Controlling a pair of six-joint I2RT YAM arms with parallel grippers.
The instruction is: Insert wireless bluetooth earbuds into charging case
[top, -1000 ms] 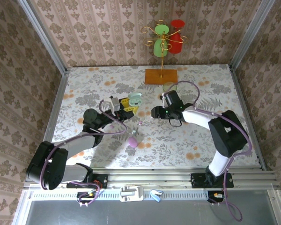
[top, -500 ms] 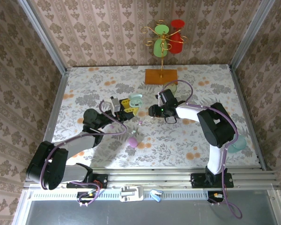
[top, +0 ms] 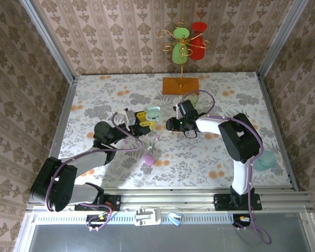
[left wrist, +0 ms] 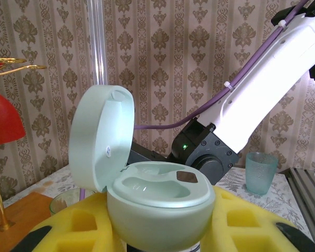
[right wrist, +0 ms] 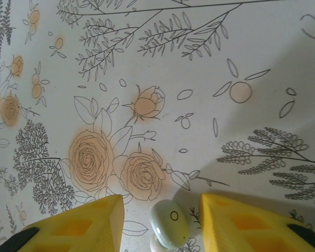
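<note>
My left gripper (top: 143, 118) (left wrist: 160, 231) is shut on a mint-green charging case (left wrist: 157, 202) (top: 151, 111), gripping its round body between yellow fingers (left wrist: 76, 226). The lid (left wrist: 102, 139) stands open and both moulded wells look vacant. In the right wrist view a pale green earbud (right wrist: 169, 223) lies on the floral tablecloth between my right gripper's (right wrist: 161, 218) (top: 169, 125) yellow fingers (right wrist: 241, 220). There is a gap on each side of it, so the jaws stand open around it. The right gripper sits low on the table just right of the case.
A pinkish-purple case (top: 148, 156) lies in front of the left gripper. A teal cup (top: 263, 160) (left wrist: 261, 172) stands at the right. At the back are a gold stand with green and red cups (top: 186, 44), its wooden base (top: 181, 85) and a small glass dish (top: 189, 97).
The right gripper shifted slightly left towards the case and its jaws narrowed. The right arm's elbow swung in, uncovering the teal cup. The left arm held still with the case.
</note>
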